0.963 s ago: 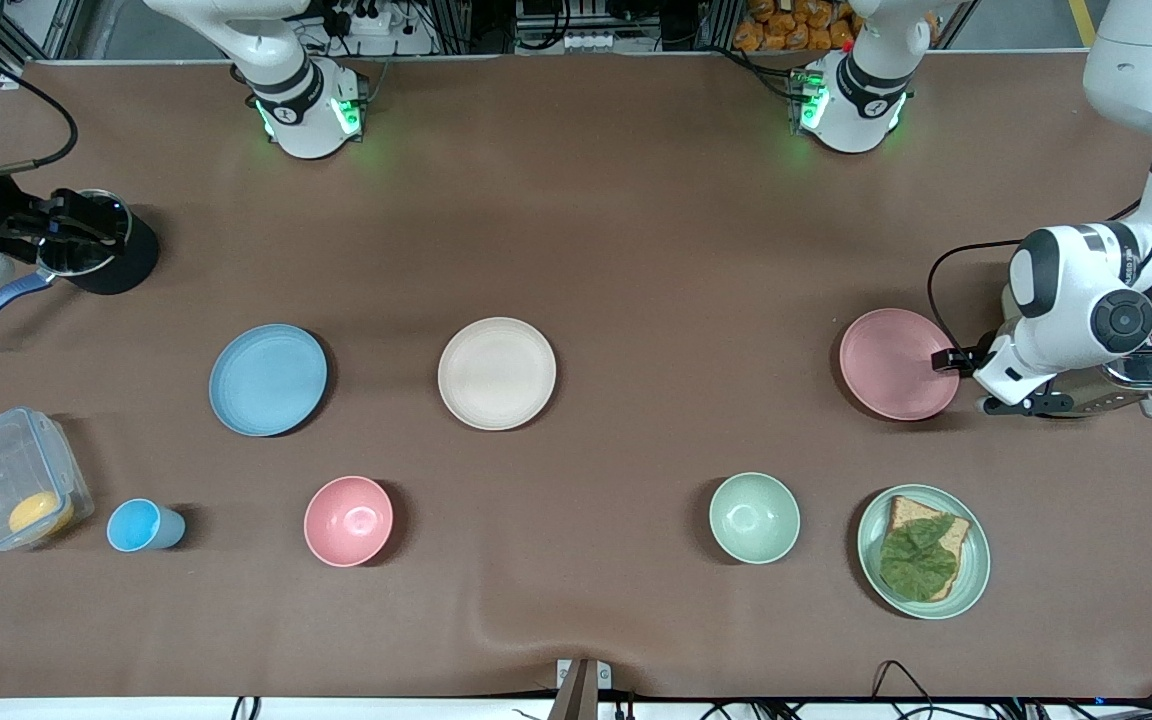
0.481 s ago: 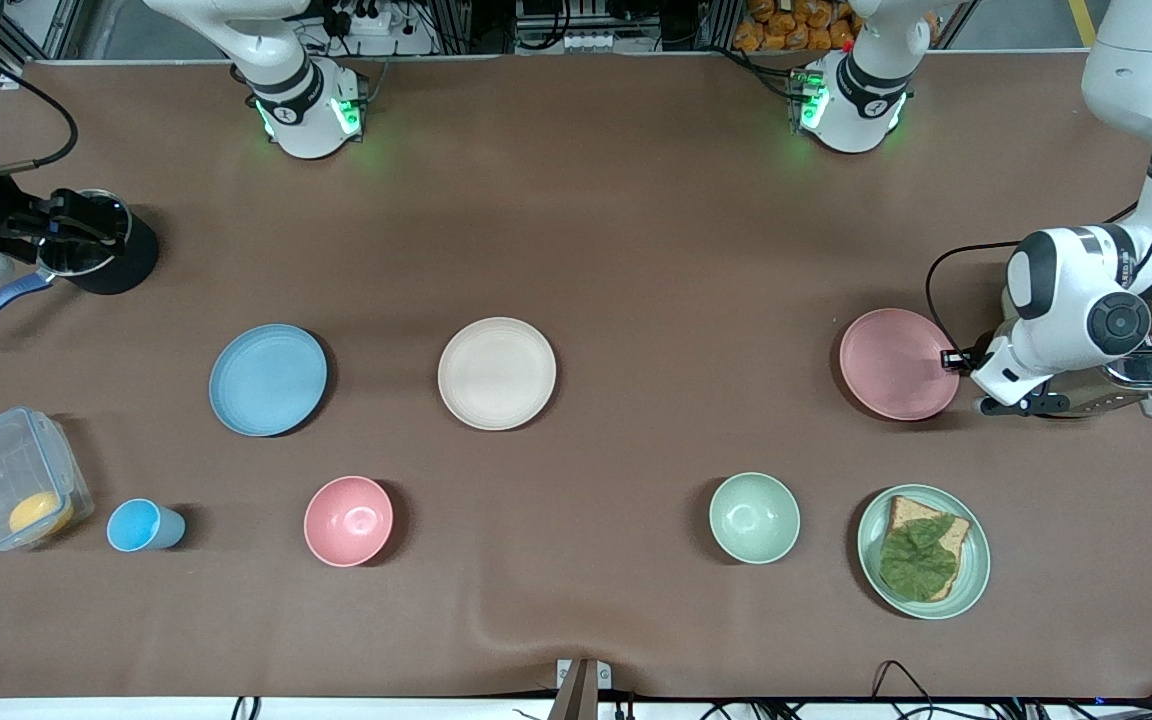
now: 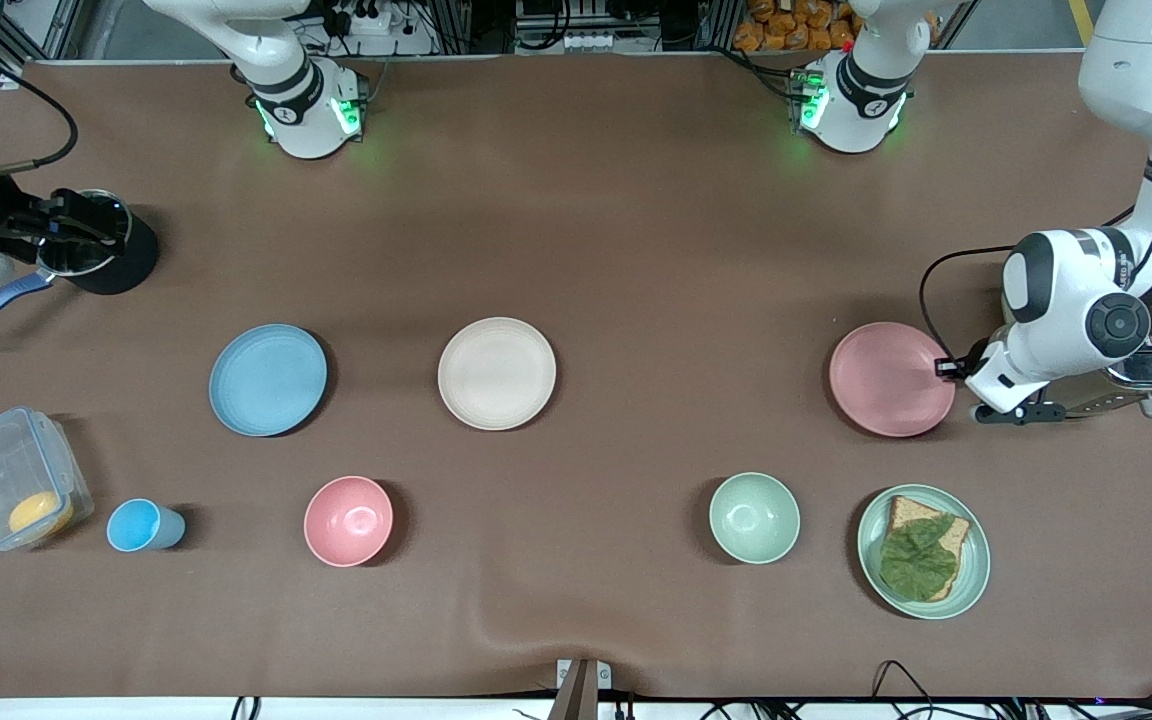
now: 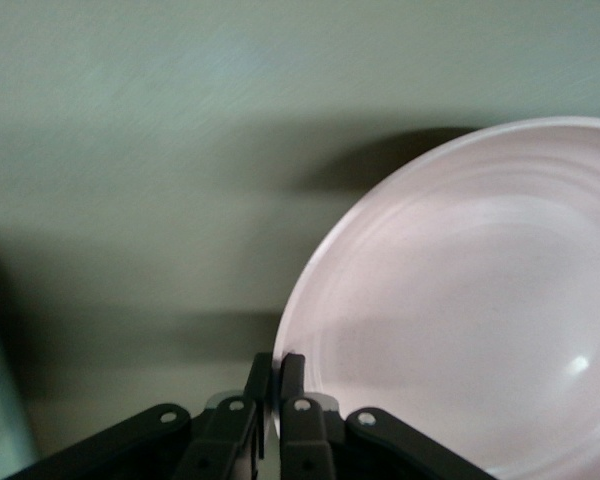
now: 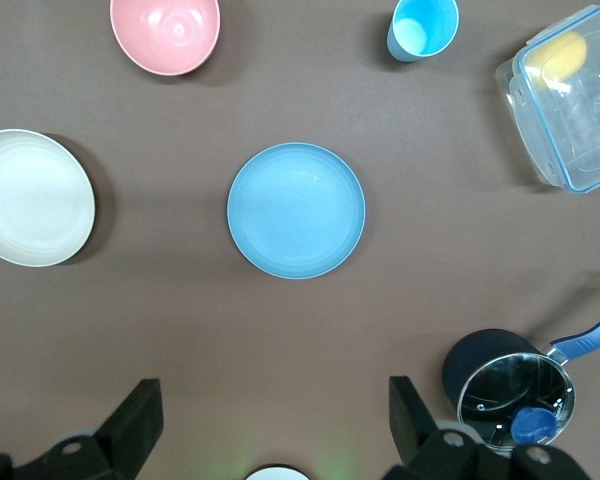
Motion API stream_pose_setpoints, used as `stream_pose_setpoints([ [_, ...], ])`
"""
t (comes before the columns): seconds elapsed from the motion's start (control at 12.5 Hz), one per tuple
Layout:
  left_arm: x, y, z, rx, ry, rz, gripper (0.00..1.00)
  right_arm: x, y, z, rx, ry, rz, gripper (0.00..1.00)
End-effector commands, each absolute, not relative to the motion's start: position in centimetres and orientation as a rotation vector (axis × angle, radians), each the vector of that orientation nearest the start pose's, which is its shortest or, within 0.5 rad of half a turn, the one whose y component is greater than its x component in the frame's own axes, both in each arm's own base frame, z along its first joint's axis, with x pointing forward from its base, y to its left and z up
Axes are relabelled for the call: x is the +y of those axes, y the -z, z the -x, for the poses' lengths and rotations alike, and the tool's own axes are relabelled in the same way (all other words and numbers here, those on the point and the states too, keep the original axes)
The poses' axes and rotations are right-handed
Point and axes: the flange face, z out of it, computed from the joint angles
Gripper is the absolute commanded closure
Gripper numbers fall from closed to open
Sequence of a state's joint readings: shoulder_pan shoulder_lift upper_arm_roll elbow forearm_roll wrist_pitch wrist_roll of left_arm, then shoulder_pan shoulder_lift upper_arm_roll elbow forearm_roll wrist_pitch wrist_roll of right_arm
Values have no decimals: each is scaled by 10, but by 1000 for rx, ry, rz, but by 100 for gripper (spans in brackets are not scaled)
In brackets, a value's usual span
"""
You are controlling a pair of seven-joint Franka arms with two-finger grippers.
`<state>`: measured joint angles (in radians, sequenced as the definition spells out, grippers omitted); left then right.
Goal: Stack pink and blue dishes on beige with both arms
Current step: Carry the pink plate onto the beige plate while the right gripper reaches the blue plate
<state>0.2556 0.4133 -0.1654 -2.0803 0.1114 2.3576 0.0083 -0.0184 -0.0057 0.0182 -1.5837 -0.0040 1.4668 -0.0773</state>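
The pink plate [image 3: 891,379] has just shifted a little toward the front camera and toward the beige plate [image 3: 497,373], and its shadow now shows wider, so it looks lifted off the worktop [image 3: 636,230], pinched at its 3 o'clock rim by the left tool [image 3: 944,369]; the left wrist view shows the fingers [image 4: 268,385] narrowed on that rim, though how firm the grip is I cannot say. That means the first carry has begun. The run to the beige plate at the centre is open brown worktop, with the green bowl [image 3: 754,517] and sandwich plate [image 3: 923,551] at its 5 o'clock. The right tool [image 5: 270,430] hangs wide open off to one side of the blue plate [image 3: 268,379].
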Motion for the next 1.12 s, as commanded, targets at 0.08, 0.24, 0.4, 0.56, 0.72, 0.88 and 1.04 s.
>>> stream_pose_setpoints([
  [0.08, -27, -309, -605, 10, -242, 3235, 100, -2, -617, -535, -93, -174, 3139, 0],
  [0.24, -84, -350, -617, 34, -270, 3255, 100, -2, -616, -536, -93, -174, 3139, 0],
  [0.4, -156, -373, -612, 108, -235, 3278, 100, -2, -616, -535, -93, -176, 3138, 0],
  [0.56, -236, -374, -594, 90, -261, 3276, 100, -3, -616, -535, -91, -176, 3138, 0],
  [0.72, -320, -373, -570, 51, -281, 3281, 100, -3, -616, -535, -91, -176, 3138, 0],
  [0.88, -374, -356, -559, -55, -322, 3296, 100, -4, -616, -535, -89, -176, 3138, 0],
  [1.04, -435, -336, -543, -123, -325, 3322, 100, -4, -615, -536, -91, -176, 3138, 0],
])
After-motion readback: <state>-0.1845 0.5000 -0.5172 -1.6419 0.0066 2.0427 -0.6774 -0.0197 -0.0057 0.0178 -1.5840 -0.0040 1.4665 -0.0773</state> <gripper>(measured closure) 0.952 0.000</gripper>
